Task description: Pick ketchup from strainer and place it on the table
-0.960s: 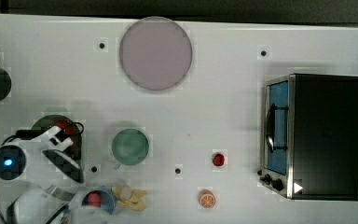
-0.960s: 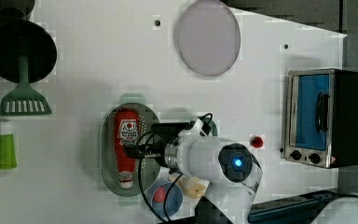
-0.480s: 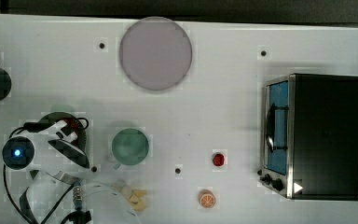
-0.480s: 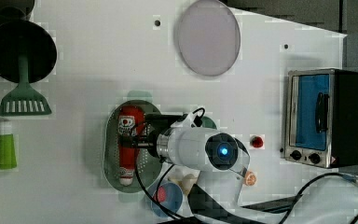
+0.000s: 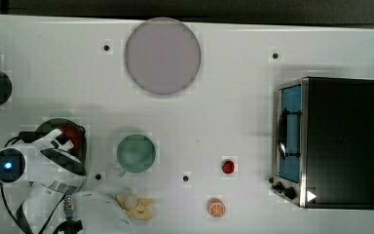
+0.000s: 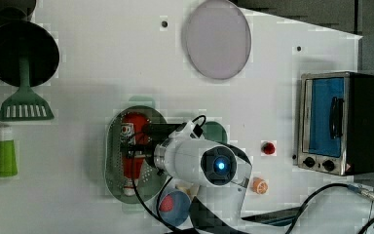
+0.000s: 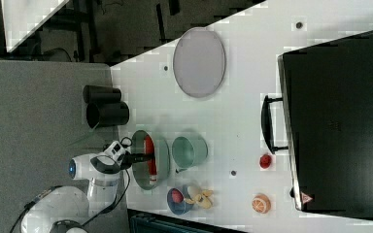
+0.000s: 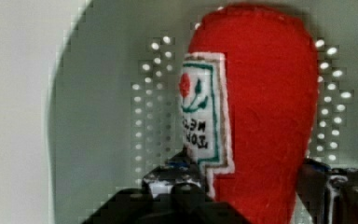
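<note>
The ketchup [image 8: 261, 116], a red bottle with a white label, lies lengthwise in the pale green strainer [image 8: 102, 116]. My gripper [image 8: 256, 182] straddles the bottle, one finger [image 8: 177, 182] against its label side and the other against the opposite side, jaws shut on it. In the left view the gripper [image 6: 141, 145] reaches across the strainer [image 6: 112, 161] onto the ketchup [image 6: 134, 165], which still rests in the basket. In the top view the arm covers most of the strainer [image 5: 46, 126] near the white table's [image 5: 224, 112] left edge; a bit of red ketchup [image 5: 72, 136] shows.
A teal cup [image 5: 136, 152] stands just to the top view's right of the strainer. A blue bowl [image 6: 173, 207] sits beside the arm. Also on the table are a lilac plate [image 5: 162, 56], a red ball [image 5: 228, 166], an orange half [image 5: 216, 207] and a toaster oven [image 5: 331, 141].
The wrist has come down onto the bottle. The jaws have narrowed from wide open to closing on the ketchup's sides.
</note>
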